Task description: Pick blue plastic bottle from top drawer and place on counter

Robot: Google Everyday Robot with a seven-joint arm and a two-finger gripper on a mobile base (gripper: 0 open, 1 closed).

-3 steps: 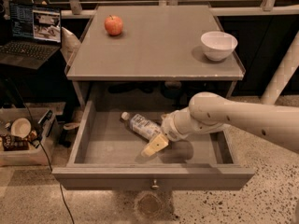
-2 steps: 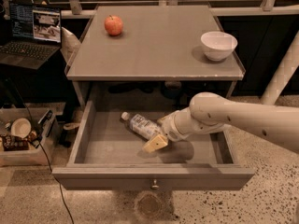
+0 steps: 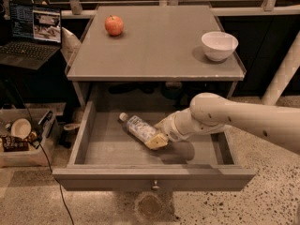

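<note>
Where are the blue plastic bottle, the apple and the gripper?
blue plastic bottle [image 3: 139, 127], camera view, middle of its label.
apple [image 3: 114, 25], camera view, centre of its skin.
gripper [image 3: 158, 136], camera view, its tip inside the top drawer [image 3: 84, 136] at the bottle's base.

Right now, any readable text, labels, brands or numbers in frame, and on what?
None legible.
Label on the blue plastic bottle: printed, too blurred to read.
Screen of the laptop: text lines, too small to read.
The apple, white bowl and counter: no markings visible.
The gripper, in the top drawer at the bottle's base end: no markings visible.
</note>
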